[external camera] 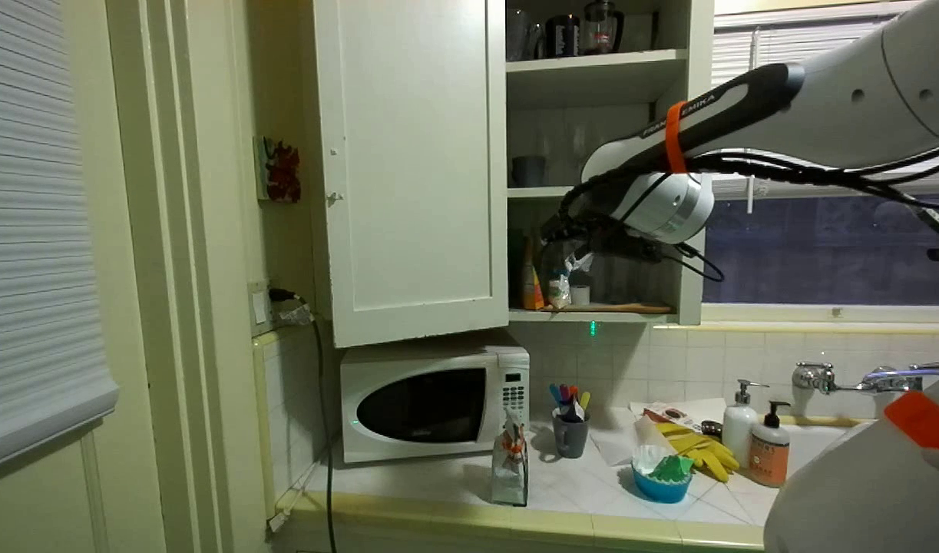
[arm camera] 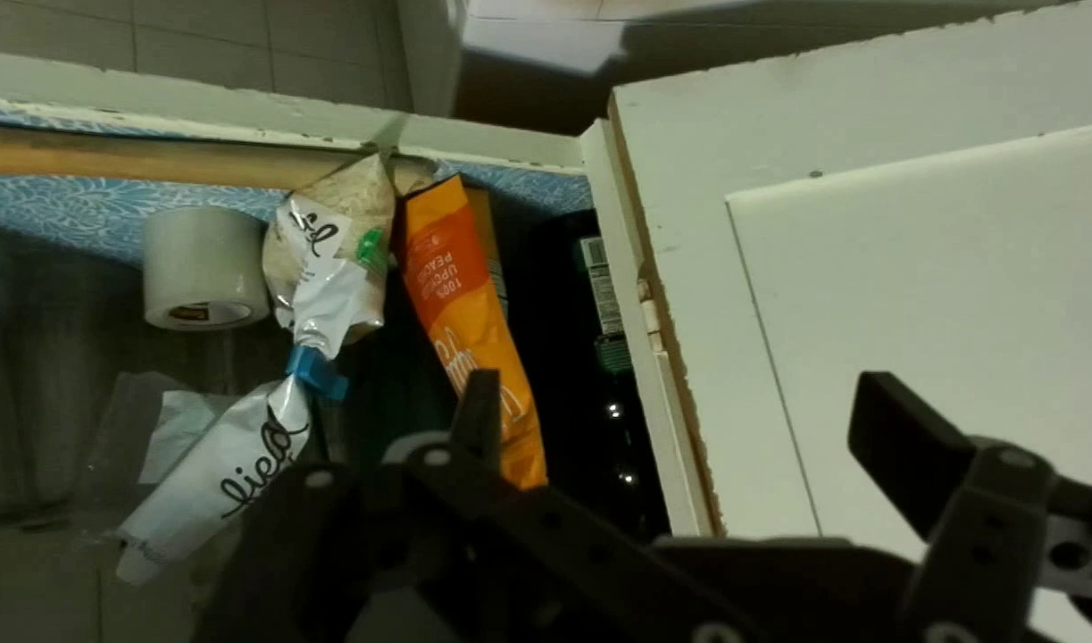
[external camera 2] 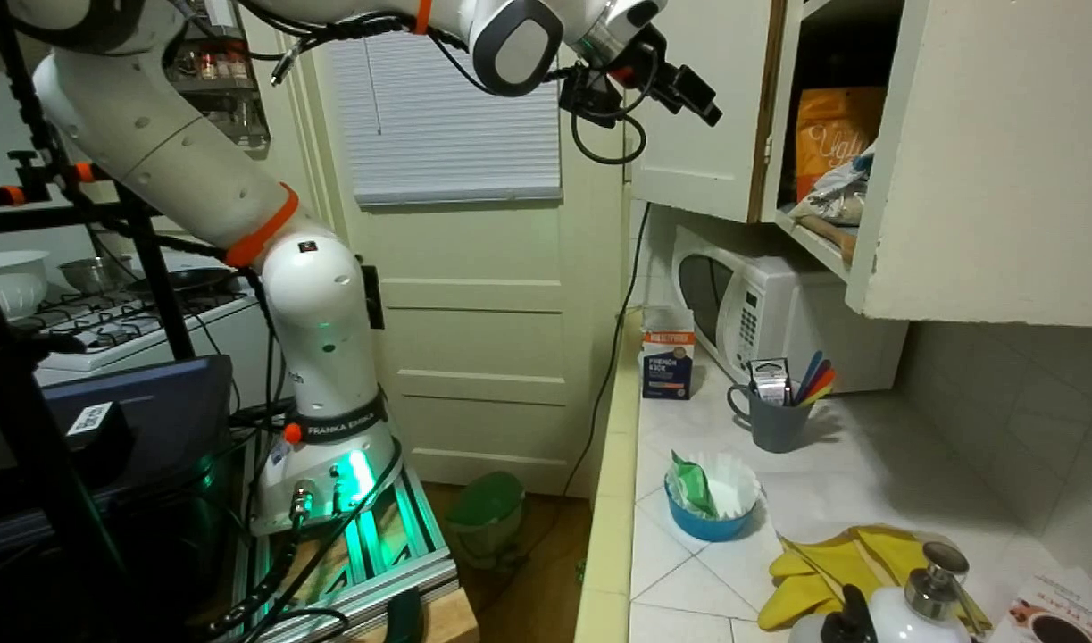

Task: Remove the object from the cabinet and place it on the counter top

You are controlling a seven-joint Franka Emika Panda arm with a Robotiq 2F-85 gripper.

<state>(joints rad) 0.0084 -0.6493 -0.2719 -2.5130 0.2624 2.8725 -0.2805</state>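
Observation:
The white cabinet (external camera: 415,177) stands with its door swung open; its side wall faces the camera in an exterior view (external camera 2: 1001,161). On its lowest shelf stand an orange pouch (arm camera: 465,313), a bag with a blue clip (arm camera: 331,259) and a pale tape roll (arm camera: 204,268). The pouch also shows in both exterior views (external camera: 532,284) (external camera 2: 831,134). My gripper (arm camera: 684,411) is open with nothing between its fingers, in front of the cabinet opening (external camera 2: 697,98). In the wrist view its left finger overlaps the pouch; contact cannot be told. The pale counter top (external camera: 454,488) lies below.
The counter holds a microwave (external camera: 423,407), a coffee bag (external camera: 509,468), a grey mug (external camera 2: 778,420), a blue bowl (external camera 2: 706,522), yellow gloves (external camera 2: 849,572) and soap bottles (external camera: 768,453). A wooden piece (arm camera: 135,159) lies along the shelf's front edge. Dark bottles (arm camera: 612,357) stand beside the pouch.

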